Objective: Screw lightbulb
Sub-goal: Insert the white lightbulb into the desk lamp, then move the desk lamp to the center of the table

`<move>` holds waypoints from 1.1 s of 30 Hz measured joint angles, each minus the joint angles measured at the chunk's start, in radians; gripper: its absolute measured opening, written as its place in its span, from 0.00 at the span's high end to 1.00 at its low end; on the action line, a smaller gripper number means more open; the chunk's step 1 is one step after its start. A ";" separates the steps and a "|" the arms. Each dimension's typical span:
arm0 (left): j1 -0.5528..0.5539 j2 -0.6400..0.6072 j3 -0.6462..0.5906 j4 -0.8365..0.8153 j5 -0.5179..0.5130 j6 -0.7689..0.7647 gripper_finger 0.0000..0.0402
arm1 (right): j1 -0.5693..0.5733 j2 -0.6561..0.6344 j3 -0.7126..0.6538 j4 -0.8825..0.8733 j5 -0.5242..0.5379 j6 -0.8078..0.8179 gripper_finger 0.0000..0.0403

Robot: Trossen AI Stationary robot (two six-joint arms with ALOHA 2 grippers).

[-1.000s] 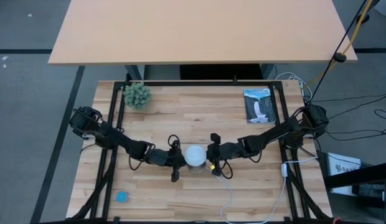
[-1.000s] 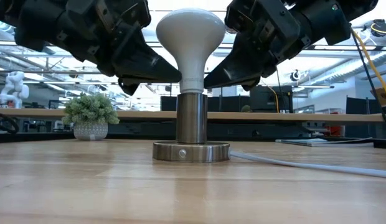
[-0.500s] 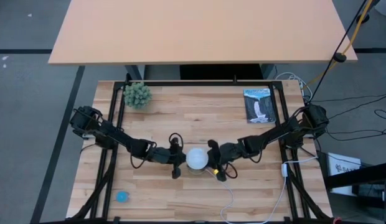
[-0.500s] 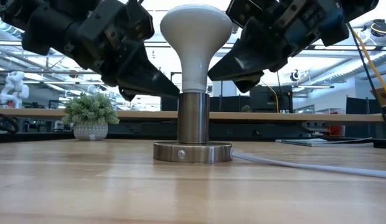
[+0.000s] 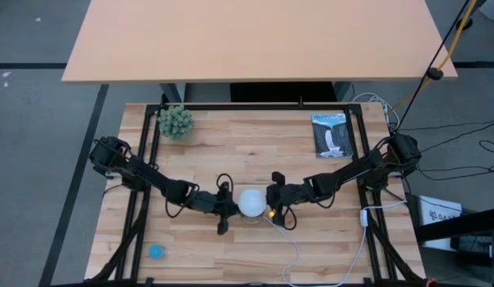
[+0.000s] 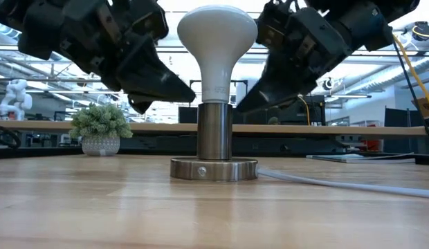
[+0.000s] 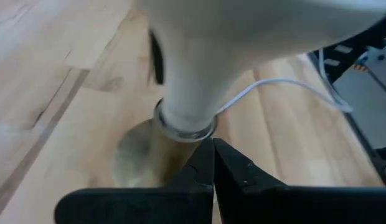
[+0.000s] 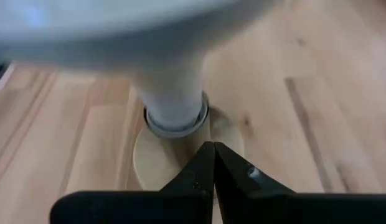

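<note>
A: White glass dome, centre of the high view – that's the lightbulb, standing in the socket on the wooden tabletop. Left gripper sits just left of it, right gripper just right.

B: Low view?

A: Bulb upright mid-frame, neck down in the steel socket post. Both grippers flank the neck under the dome, left one on the frame's left, right one on the right. Neither looks to be pinching it.

B: Wrist cams?

A: Left wrist: fingers clenched tip to tip, empty, pointing at the bulb's neck. Right wrist: same, gripper clenched on nothing, neck just ahead.

B: Handling?

A: Prob. light, thin-walled, smooth & slippery, so fragile. I'd hold the narrow neck or cup the dome lightly, w/o squeezing hard.
</note>
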 joint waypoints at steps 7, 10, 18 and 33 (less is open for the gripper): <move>0.024 0.000 0.000 0.036 -0.010 0.002 1.00 | 0.000 0.000 0.000 0.093 -0.024 -0.040 1.00; 0.038 0.000 0.000 0.028 -0.013 0.003 1.00 | 0.000 0.000 0.000 0.089 -0.109 -0.030 1.00; 0.060 0.000 0.000 -0.043 -0.138 -0.045 1.00 | 0.028 0.000 0.000 0.084 -0.258 -0.011 1.00; -0.098 -0.013 -0.048 -0.102 -0.356 -0.130 1.00 | 0.125 -0.003 0.000 -0.290 -0.122 0.237 1.00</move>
